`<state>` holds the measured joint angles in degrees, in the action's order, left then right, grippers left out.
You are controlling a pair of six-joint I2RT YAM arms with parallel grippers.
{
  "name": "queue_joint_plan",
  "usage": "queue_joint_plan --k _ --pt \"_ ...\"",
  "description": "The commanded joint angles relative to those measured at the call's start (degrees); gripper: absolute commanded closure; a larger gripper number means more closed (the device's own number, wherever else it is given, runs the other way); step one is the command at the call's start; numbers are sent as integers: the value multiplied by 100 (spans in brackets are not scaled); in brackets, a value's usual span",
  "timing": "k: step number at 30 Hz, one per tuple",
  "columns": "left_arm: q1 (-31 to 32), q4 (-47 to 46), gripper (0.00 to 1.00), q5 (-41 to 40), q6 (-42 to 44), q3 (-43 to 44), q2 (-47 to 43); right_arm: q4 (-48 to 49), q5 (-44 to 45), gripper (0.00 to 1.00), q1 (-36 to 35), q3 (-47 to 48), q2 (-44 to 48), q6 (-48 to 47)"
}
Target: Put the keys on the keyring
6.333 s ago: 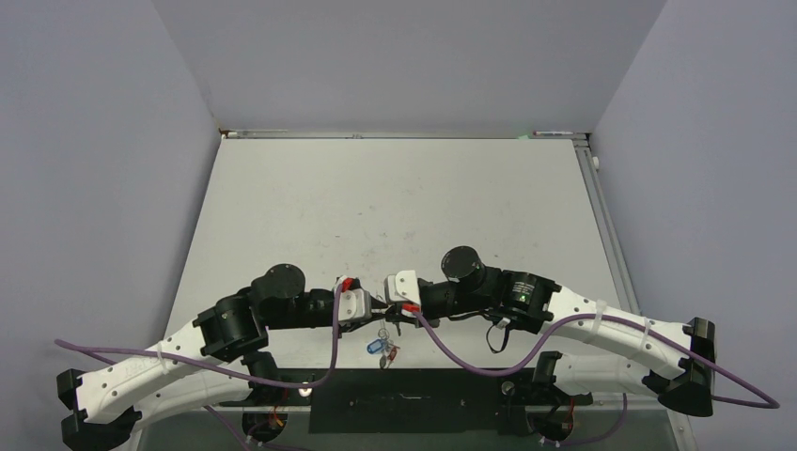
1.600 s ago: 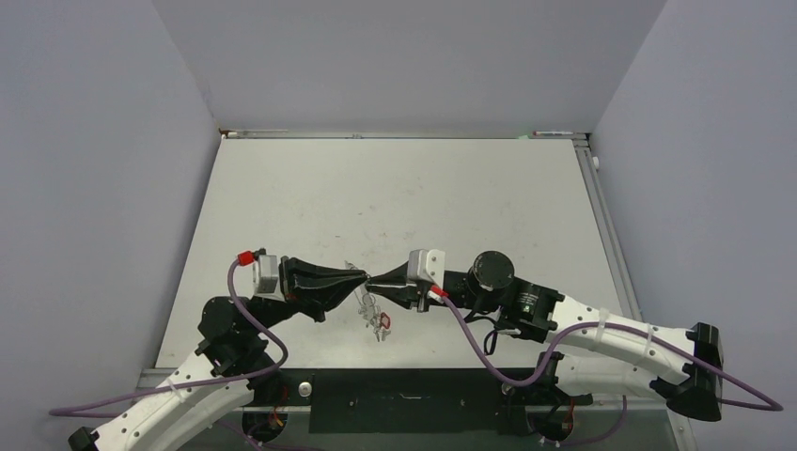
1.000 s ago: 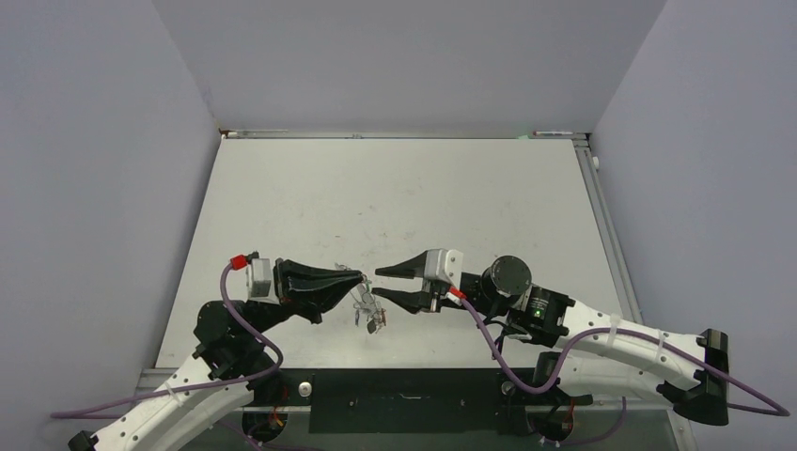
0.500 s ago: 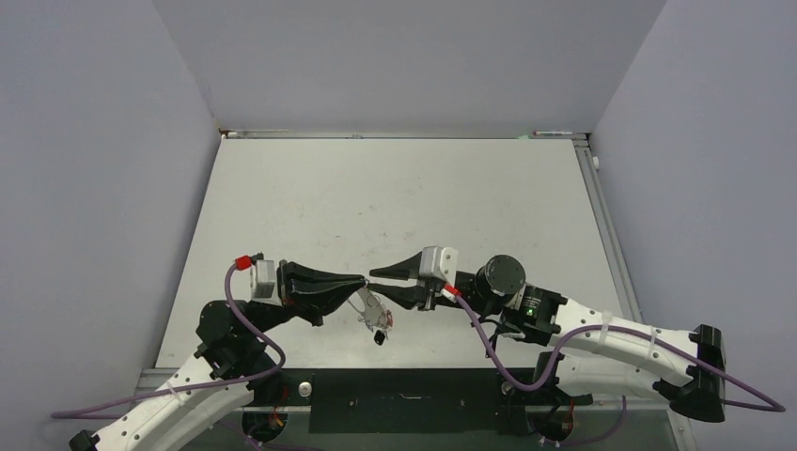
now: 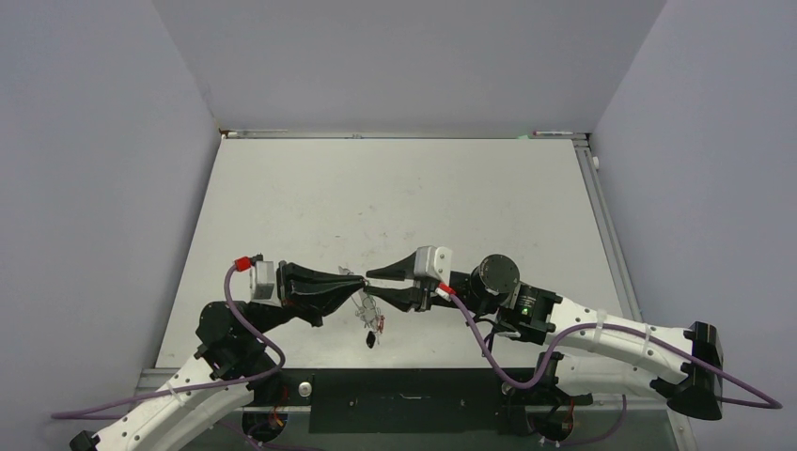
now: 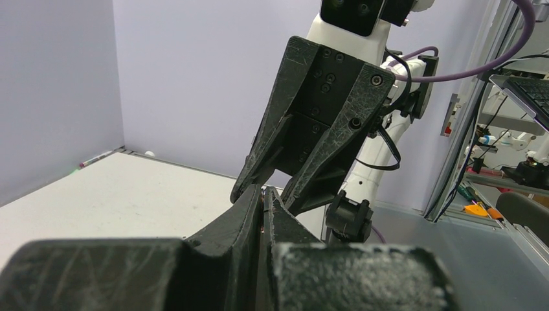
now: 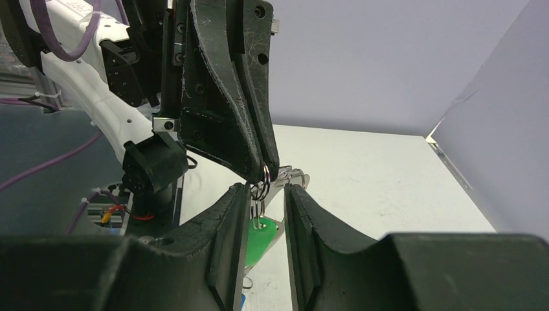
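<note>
Presently I note the left gripper [image 5: 360, 280], jaws clamped on the keyring [image 7: 261, 190] above the surface [image 5: 395, 207], with the keys [image 7: 258, 234] hanging straight down between the right gripper's [image 7: 262, 208] parted jaws, tip to tip.

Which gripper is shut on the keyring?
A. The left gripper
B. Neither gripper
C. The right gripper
A: in the right wrist view the left gripper pinches the keyring at its tips, while the right gripper stands open on either side of it.
</note>
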<state>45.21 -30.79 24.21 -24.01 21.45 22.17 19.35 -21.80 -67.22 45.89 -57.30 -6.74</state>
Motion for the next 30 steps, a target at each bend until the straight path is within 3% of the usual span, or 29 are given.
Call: queue_joint_plan --k 1,16,27,30 --pt "-9 -516 100 1 -78 52 -88 188 -83 73 -34 8 -53 44" --pt "-8 -485 100 -43 -51 43 -160 136 -228 67 -36 -32 -95 124" --pt "-4 -579 100 8 -110 -7 -204 180 -219 82 -37 -11 -215 96" --pt "-4 -633 100 31 -129 -23 -226 154 -207 81 -33 -10 -216 94"
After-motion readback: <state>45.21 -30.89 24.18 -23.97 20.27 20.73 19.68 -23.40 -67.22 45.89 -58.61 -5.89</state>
